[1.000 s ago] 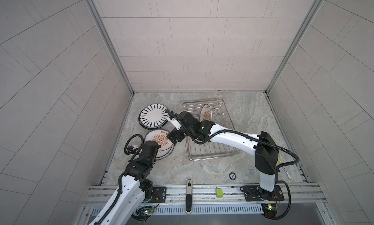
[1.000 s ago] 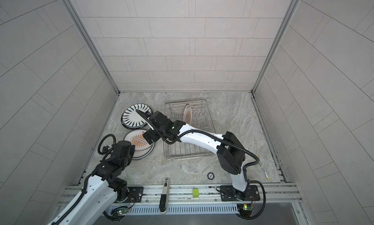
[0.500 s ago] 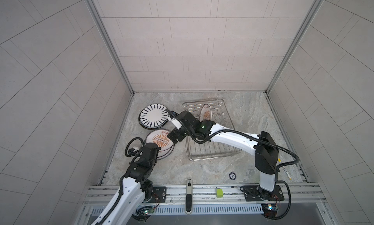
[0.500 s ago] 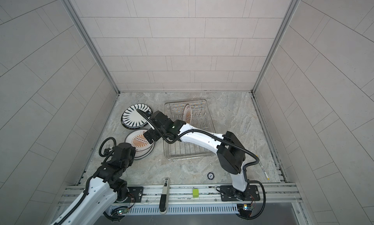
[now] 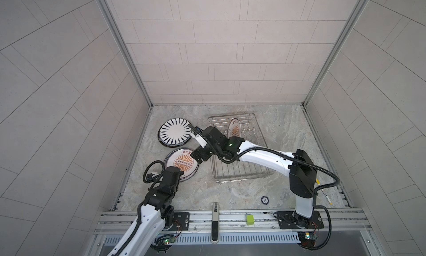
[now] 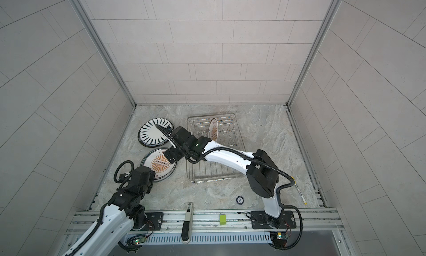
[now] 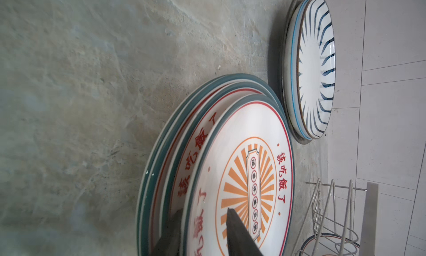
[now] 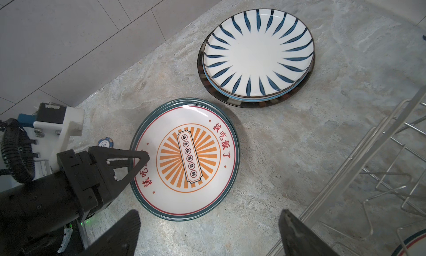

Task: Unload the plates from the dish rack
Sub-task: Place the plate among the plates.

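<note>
At least 7 plates show, in 3 places. 1 sunburst plate (image 5: pixel 234 130) stands upright among the prongs at the far end of the dish rack (image 5: pixel 242 174); the nearer stretch of the rack is bare wire. On the marble table (image 5: pixel 288 132), left of the rack, lie 2 stacks. The striped stack (image 8: pixel 258 52) holds 3 plates: a blue-striped one on a light-blue-rimmed one on a dark-rimmed one. The sunburst stack (image 8: pixel 189 158), nearer the robot, shows at least 3 teal rims in the left wrist view. A narrow strip of marble parts the 2 stacks, and both sit close to the table's left edge by the wall. The left gripper (image 7: pixel 202 212) straddles the near rim of the sunburst stack's uppermost plate, 1 finger over the face and 1 outside the rim. Its jaws are parted wider than the rim and do not look clamped on it. The right gripper (image 8: pixel 209 212) hangs over the marble between the sunburst stack and the rack's left rim, its 2 fingers spread wide with nothing between them. 1 blue chip (image 8: pixel 106 143) lies just beside the sunburst stack. Open marble runs in front of the rack, where 1 round token (image 5: pixel 265 200) lies, and to the rack's right, with 1 pen (image 5: pixel 326 196) near the right edge.
</note>
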### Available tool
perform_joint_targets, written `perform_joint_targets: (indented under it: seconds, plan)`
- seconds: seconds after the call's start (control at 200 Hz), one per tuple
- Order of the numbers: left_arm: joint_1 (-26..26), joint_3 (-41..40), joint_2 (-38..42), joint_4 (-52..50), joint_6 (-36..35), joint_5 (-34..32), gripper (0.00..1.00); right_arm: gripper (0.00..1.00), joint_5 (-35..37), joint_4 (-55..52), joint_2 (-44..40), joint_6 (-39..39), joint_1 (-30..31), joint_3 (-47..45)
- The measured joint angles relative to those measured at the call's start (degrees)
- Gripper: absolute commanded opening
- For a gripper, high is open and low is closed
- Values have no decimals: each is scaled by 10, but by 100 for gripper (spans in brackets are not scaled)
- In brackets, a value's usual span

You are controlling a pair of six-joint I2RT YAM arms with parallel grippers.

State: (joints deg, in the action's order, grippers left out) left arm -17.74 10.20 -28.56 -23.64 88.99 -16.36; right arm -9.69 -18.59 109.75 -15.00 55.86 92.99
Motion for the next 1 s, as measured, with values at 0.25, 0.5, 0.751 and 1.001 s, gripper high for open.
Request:
perform_joint_targets:
  seconds: [0.25, 0.5, 0.751, 1.001]
  plan:
    - [0, 0, -6, 13, 1, -10, 49, 96, -8, -15, 19, 0, 0, 17]
    - [0, 1, -10, 19, 0, -26, 54, 99, -17, -29, 47, 0, 0, 45]
    - [0, 8, -6, -3, -1, -40, 53, 99, -17, -37, 49, 0, 0, 45]
    - [0, 9, 16, -30, -5, -54, 47, 99, -17, -38, 49, 0, 0, 46]
